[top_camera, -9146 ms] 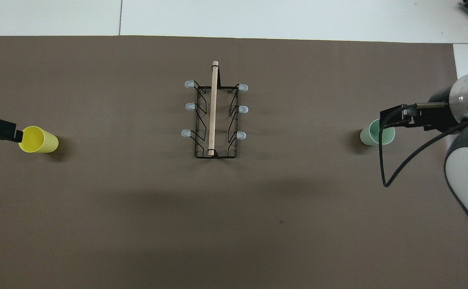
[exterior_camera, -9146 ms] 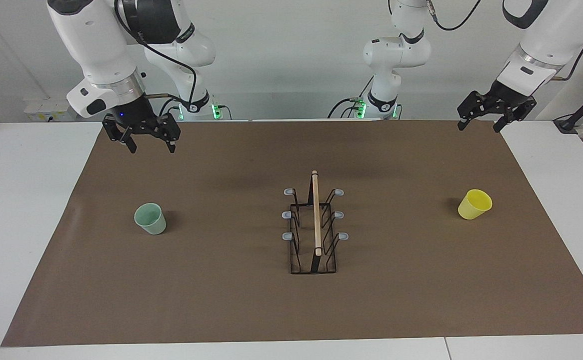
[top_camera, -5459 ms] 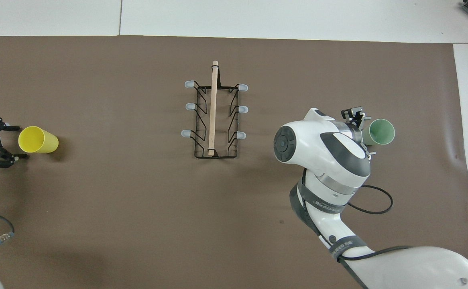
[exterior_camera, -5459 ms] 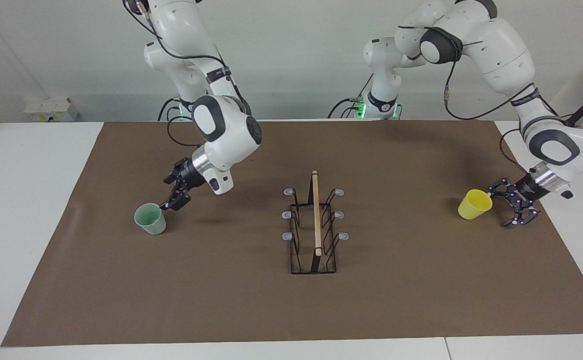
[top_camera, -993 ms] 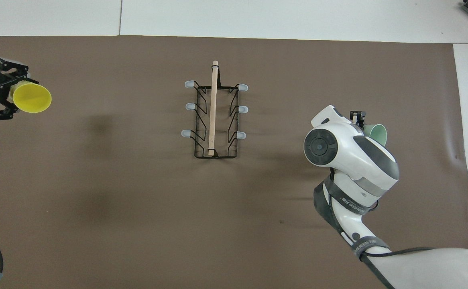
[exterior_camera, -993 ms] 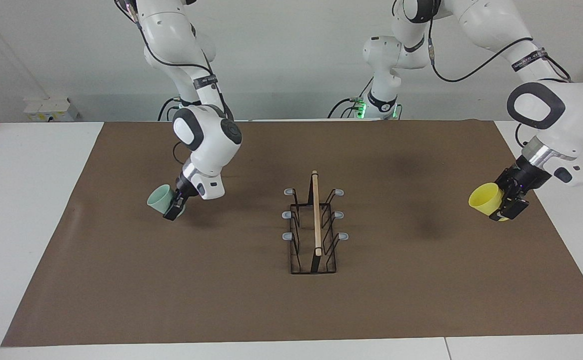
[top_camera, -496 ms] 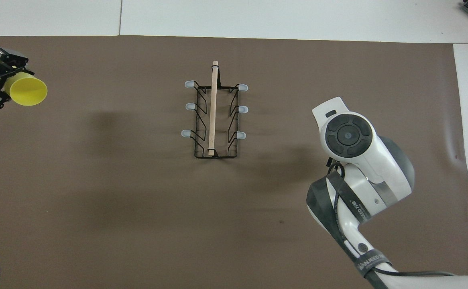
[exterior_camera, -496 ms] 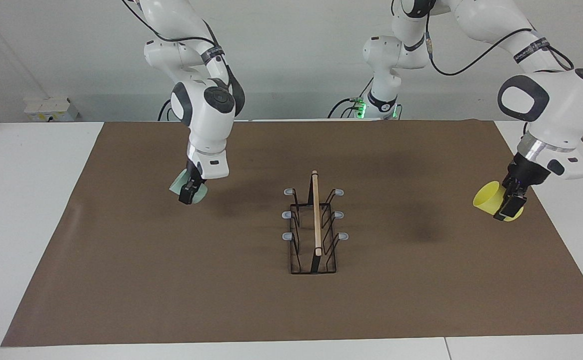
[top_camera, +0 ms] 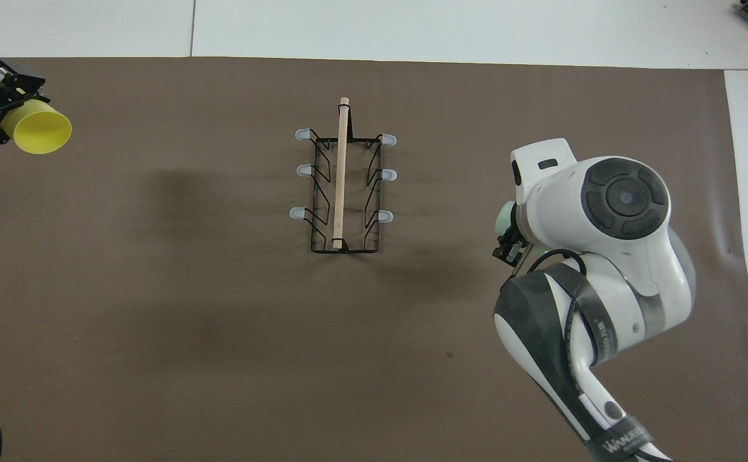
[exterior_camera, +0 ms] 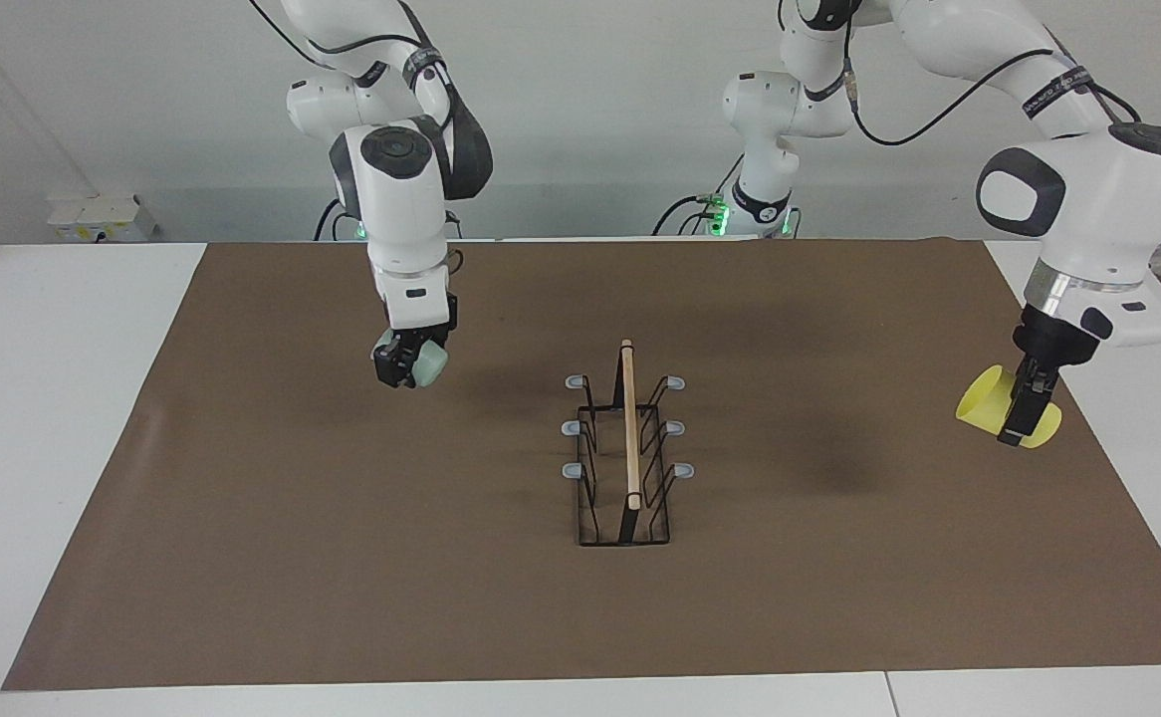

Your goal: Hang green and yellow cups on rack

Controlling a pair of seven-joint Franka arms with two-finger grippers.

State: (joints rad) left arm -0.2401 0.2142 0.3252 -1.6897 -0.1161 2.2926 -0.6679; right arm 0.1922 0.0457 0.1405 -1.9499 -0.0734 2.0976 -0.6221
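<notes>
The black wire rack [exterior_camera: 629, 428] with its wooden bar stands at the mat's middle, all prongs bare; it also shows in the overhead view [top_camera: 340, 173]. My right gripper [exterior_camera: 403, 370] is shut on the mint green cup [exterior_camera: 431, 364] and holds it in the air over the mat, toward the right arm's end from the rack. In the overhead view only an edge of this cup [top_camera: 506, 218] shows beside the wrist. My left gripper [exterior_camera: 1024, 418] is shut on the yellow cup [exterior_camera: 984, 406], tilted on its side, in the air over the mat's edge at the left arm's end [top_camera: 39, 131].
A brown mat [exterior_camera: 342, 558] covers most of the white table [exterior_camera: 53, 448]. Only the rack stands on it. The right arm's big wrist [top_camera: 605, 205] hides part of the mat in the overhead view.
The right gripper has swung the green cup up and toward the rack, its wrist turning. The left gripper has turned the yellow cup further and shifted slightly toward the mat's edge.
</notes>
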